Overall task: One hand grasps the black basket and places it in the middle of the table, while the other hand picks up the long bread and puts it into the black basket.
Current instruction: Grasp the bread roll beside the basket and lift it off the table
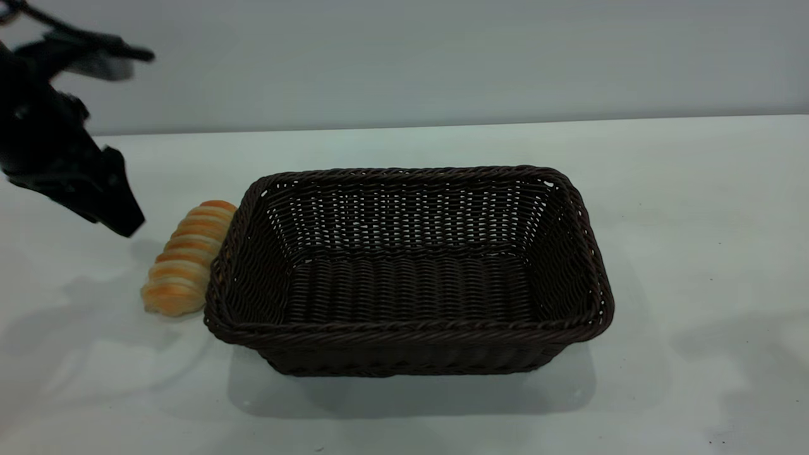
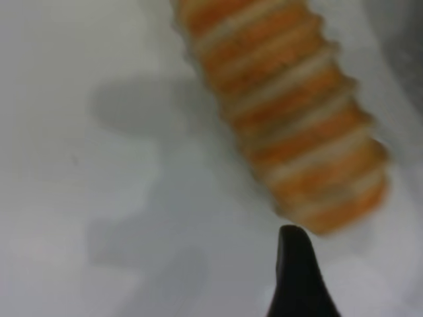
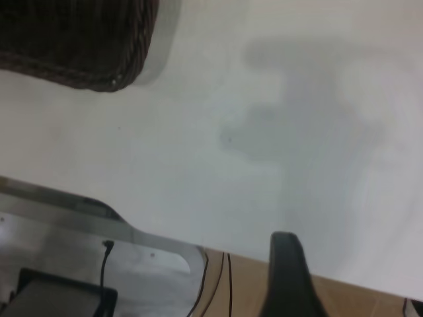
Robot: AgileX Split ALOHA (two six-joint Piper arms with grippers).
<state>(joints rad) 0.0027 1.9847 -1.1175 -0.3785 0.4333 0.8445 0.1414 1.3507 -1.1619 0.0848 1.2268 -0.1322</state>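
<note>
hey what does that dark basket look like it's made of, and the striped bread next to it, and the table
The black basket looks like woven wicker or plastic rattan, dark brown-black with a slight sheen, braided rim, gaps in the weave. The long bread has a matte, ridged crust banded cream and golden orange; real or replica, I cannot tell. The table seems a smooth, pale laminate that shows soft shadows.

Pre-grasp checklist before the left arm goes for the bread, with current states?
1. Black basket near mid-table, upright: ok.
2. Basket interior empty, room for the loaf: ok.
3. Long bread lying on the table, against the basket's left side: ok.
4. Left gripper above and left of the bread, not touching it: ok.
5. Left gripper's opening wide enough for the loaf: cannot tell.
6. Right gripper away from the basket, over the table: ok.
</note>
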